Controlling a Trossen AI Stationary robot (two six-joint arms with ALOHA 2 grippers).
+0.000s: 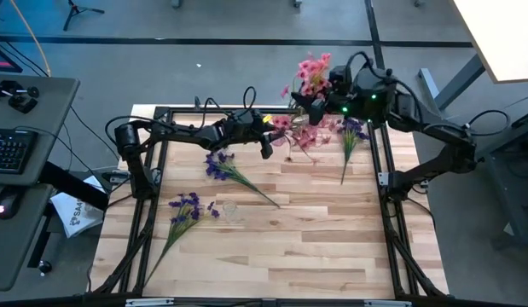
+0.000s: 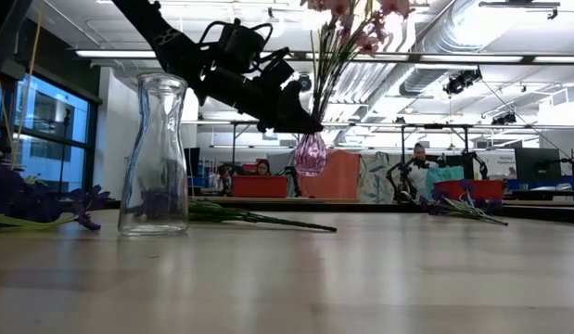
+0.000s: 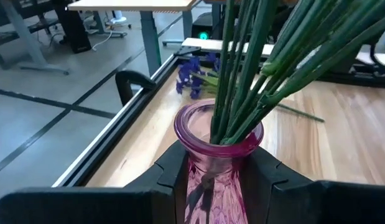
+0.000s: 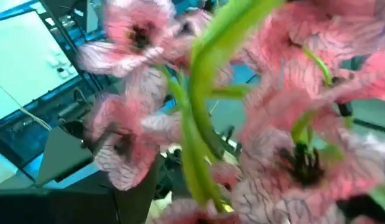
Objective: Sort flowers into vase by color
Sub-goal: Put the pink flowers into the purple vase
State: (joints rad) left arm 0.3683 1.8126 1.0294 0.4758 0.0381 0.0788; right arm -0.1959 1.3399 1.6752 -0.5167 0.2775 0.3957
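Note:
A pink glass vase [image 2: 311, 153] [image 3: 217, 186] hangs above the table's far middle with my left gripper [image 1: 269, 141] [image 3: 217, 177] shut on it. Pink flowers [image 1: 315, 72] [image 2: 347, 28] stand in it, their green stems [image 3: 254, 68] in its mouth. My right gripper [image 1: 320, 108] is up by the blossoms [image 4: 273, 143], which fill its wrist view, and its fingers stand wide open. Purple flowers lie flat on the table at the far right [image 1: 351, 135], the middle [image 1: 225, 169] and the near left [image 1: 185, 211]. My left gripper pinches the pink vase's neck [image 3: 193, 177], just below the flared rim, between its two fingers. The fingers come nearly level from the table's left side. The vase is roughly upright and lifted clear of the table. Whether my right gripper touches the blossoms cannot be told.
An empty clear glass vase [image 1: 232, 209] [image 2: 157, 153] stands upright left of the table's middle. Black frame rails [image 1: 387, 170] run along the table's edges. People sit at desks in the room beyond the table [image 2: 264, 169].

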